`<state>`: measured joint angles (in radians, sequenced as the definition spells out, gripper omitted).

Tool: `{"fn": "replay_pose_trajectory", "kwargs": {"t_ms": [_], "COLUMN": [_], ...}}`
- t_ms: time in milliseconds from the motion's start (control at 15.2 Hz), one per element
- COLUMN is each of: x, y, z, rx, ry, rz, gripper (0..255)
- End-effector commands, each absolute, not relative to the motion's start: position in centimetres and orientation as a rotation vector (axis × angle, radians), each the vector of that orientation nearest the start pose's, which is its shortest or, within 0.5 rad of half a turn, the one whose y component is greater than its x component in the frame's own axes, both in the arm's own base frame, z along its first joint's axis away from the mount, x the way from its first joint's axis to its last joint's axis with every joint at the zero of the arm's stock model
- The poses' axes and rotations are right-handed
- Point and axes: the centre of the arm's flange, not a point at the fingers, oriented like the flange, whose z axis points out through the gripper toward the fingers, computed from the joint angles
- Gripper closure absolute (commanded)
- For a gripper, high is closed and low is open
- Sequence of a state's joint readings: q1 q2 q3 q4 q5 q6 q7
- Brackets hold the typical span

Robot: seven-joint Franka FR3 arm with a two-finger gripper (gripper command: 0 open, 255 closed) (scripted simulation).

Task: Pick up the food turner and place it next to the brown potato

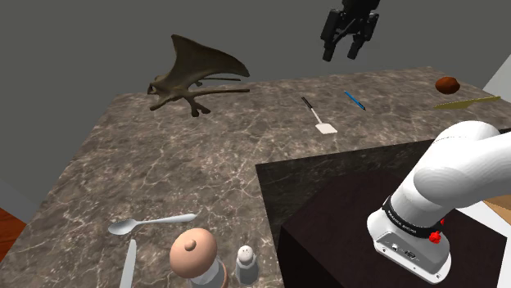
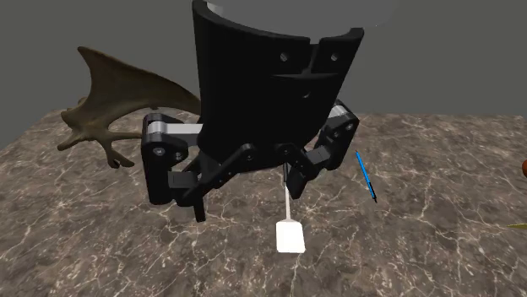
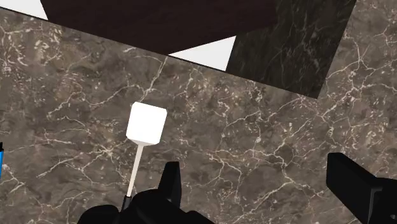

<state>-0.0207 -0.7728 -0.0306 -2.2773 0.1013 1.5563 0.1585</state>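
Observation:
The food turner (image 1: 318,116) lies flat on the marbled brown table (image 1: 164,155), white blade toward the stand, thin dark handle pointing away. My black gripper (image 1: 341,56) hangs open high above it, holding nothing. In the wrist view the white blade (image 3: 146,123) and pale shaft lie just outside one finger (image 3: 170,182), while the other finger (image 3: 356,189) stands far off. The second exterior view has the gripper (image 2: 247,194) over the turner (image 2: 290,236). The brown potato (image 1: 447,84) sits at the table's far corner, toward the shoulder view's right.
A blue pen (image 1: 354,101) lies close beside the turner. A large antler piece (image 1: 196,78) sits at the back. An olive flat strip (image 1: 467,102) lies near the potato. A spoon (image 1: 151,222), a knife (image 1: 128,263) and two shakers (image 1: 196,258) occupy the near edge. The dark stand (image 1: 344,213) borders the table.

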Motion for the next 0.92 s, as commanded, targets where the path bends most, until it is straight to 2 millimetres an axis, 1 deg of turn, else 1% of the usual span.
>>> {"fn": "replay_pose_trajectory", "kwargs": {"t_ms": [0, 396, 858], "x": [31.0, 34.6, 38.4], "y": [-0.8, -3.5, -7.1], "z": [62.3, 56.1, 49.0], "rx": [-3.001, -3.019, -3.033], "ry": [0.297, 0.434, 0.596], "rz": [-0.067, -0.075, -0.085], "gripper": [0, 0, 0]}}
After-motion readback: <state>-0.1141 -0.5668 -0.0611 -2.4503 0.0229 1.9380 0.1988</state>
